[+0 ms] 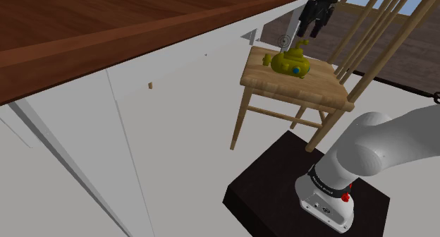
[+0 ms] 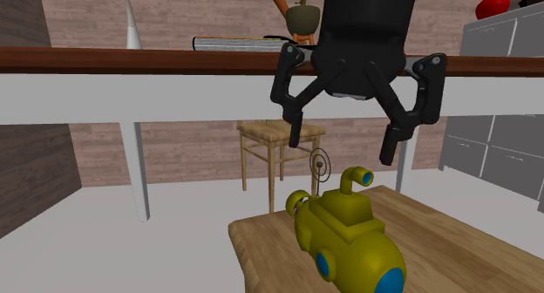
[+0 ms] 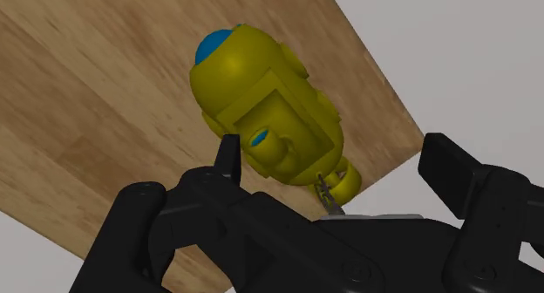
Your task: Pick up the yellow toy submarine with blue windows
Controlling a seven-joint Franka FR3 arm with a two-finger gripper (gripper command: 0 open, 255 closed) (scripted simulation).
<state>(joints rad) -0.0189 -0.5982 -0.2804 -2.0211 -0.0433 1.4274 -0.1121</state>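
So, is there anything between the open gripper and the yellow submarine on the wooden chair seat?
Nothing visible stands between them. The gripper hangs open above the submarine, not touching it. The toy rests on the chair seat, and only its own periscope and wire coil rise toward the gripper.

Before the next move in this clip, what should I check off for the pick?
1. Claw open: ok, fingers stand apart.
2. Claw above the sub, not touching it: ok.
3. Sub upright on the seat: ok.
4. Hull centred between the fingers: cannot tell; in the wrist view it sits toward one finger.
5. Margin from the seat's edge: not ok, the tail lies close to it.
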